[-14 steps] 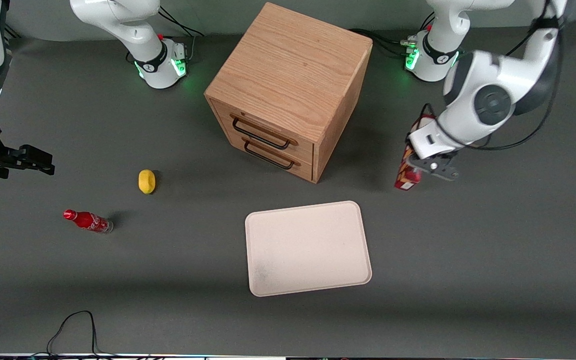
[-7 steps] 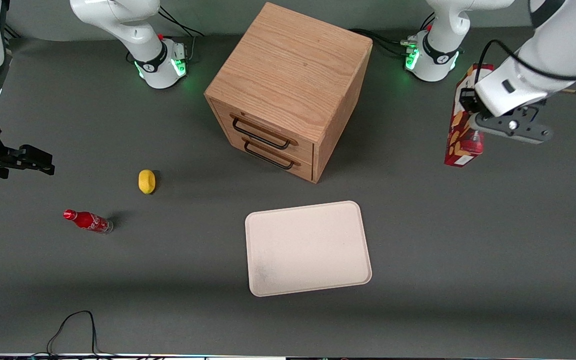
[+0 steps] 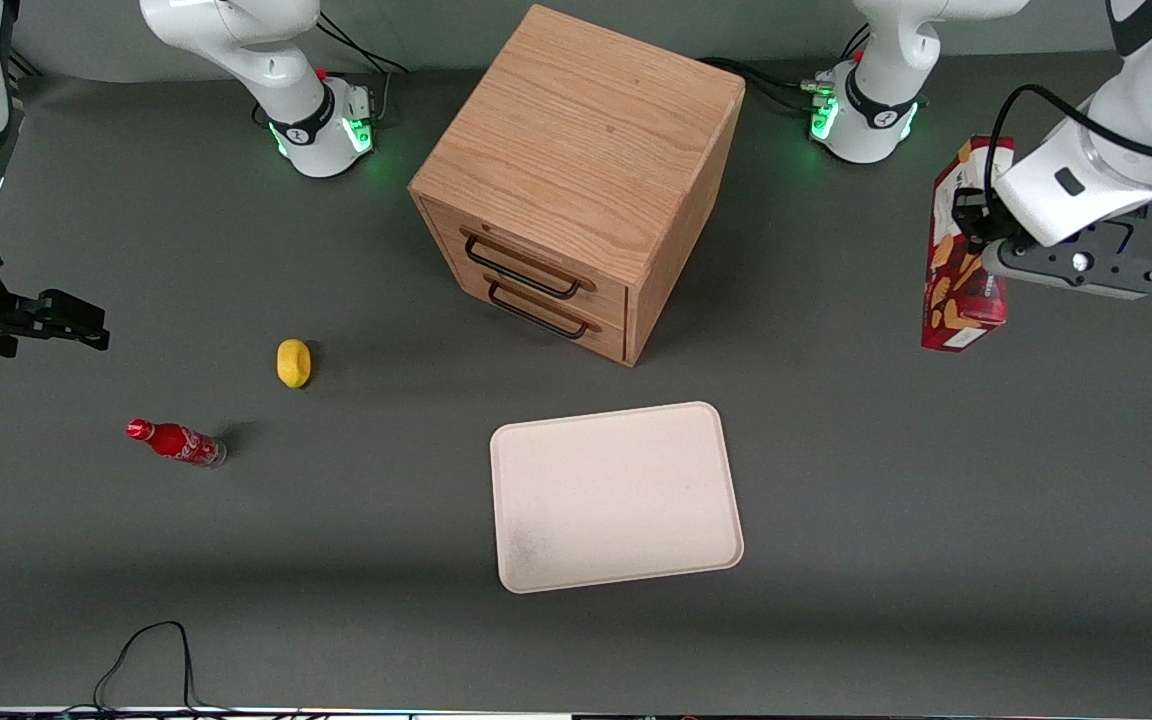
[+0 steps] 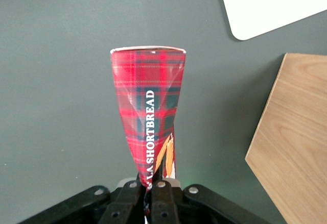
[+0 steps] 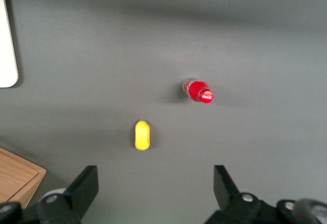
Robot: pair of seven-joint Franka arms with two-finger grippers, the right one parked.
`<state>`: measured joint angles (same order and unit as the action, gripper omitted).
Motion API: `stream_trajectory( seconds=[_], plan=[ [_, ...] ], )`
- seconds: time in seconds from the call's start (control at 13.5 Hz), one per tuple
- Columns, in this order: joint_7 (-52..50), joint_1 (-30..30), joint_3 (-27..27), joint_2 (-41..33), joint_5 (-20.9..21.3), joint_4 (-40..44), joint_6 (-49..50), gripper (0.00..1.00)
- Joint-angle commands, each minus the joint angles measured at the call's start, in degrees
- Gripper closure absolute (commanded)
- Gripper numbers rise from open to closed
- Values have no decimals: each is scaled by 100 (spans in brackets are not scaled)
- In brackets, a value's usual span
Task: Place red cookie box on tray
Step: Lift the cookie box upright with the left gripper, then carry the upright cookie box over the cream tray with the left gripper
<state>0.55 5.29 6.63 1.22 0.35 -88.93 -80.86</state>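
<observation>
My left gripper (image 3: 983,258) is shut on the red cookie box (image 3: 956,262) and holds it in the air at the working arm's end of the table, its long axis pointing toward the front camera. In the left wrist view the fingers (image 4: 164,199) pinch the box (image 4: 148,112) at its near end, and its tartan side reads SHORTBREAD. The cream-white tray (image 3: 616,495) lies flat on the table, nearer the front camera than the cabinet and well away from the box toward the parked arm. A corner of the tray (image 4: 271,4) shows in the left wrist view.
A wooden drawer cabinet (image 3: 576,170) with two black handles stands mid-table, farther from the front camera than the tray. A yellow lemon-like object (image 3: 293,362) and a small red soda bottle (image 3: 176,442) lie toward the parked arm's end. A black cable (image 3: 146,660) loops at the table's near edge.
My left gripper has lifted the red cookie box up off the table and carried it farther toward the working arm's end. Nothing else has moved.
</observation>
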Motion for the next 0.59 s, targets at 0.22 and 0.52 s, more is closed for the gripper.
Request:
stream_trajectory(
  seconds=[0.22,0.52],
  plan=[
    [-1696,507,224,1975,-26,1955,-68,100],
    [-2663,1271,216,3610,27,3538,-411,100]
  ],
)
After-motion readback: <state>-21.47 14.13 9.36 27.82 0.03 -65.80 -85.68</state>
